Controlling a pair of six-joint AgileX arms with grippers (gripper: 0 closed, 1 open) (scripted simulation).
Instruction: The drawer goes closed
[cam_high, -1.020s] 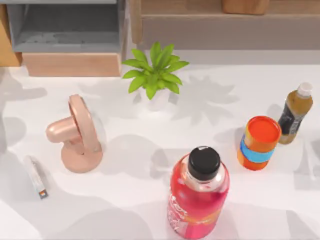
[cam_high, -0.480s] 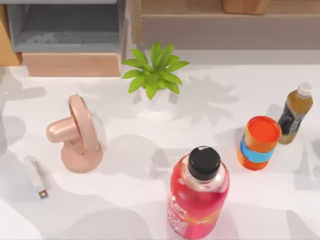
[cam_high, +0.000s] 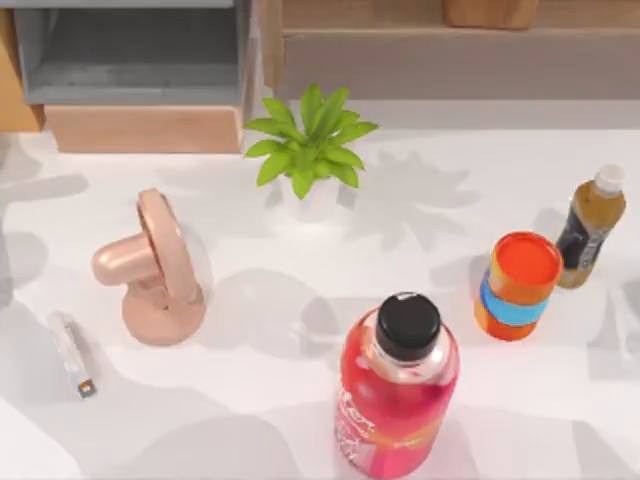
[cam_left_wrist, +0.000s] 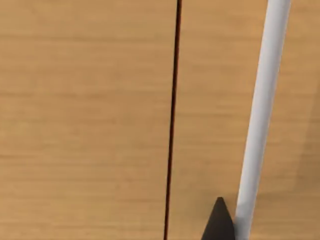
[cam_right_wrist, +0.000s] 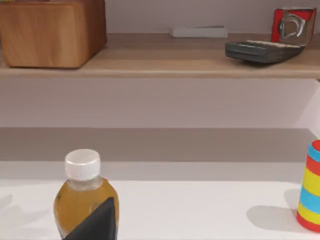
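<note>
Almost unchanged from half a second earlier: same layout across the table (cam_high: 560, 400), with only the soft shadows at its left edge shifted slightly. Still pulled out at the far left corner, the drawer (cam_high: 135, 60), grey interior exposed above its light tan front panel (cam_high: 143, 129), left of and behind the green potted plant (cam_high: 310, 140).

Pressed close to a tan wooden surface (cam_left_wrist: 85, 125) split by a thin dark seam, the left wrist camera; crossing beside the seam, a pale rod (cam_left_wrist: 260, 120), with one dark fingertip (cam_left_wrist: 218, 222) of the left gripper just beside it. Cannot tell whether that gripper is released or clenched, nor whether it touches the rod.

Facing the long wooden shelf (cam_right_wrist: 165, 62), the right gripper's dark fingertip (cam_right_wrist: 97, 222) in front of the amber bottle (cam_right_wrist: 82, 197); grip state likewise impossible to tell.

In front of the plant: a pink fan (cam_high: 150, 270) to its left, a red-liquid bottle (cam_high: 398, 385) nearest the camera, and an orange can (cam_high: 517, 285) to its right, beside the amber bottle.
</note>
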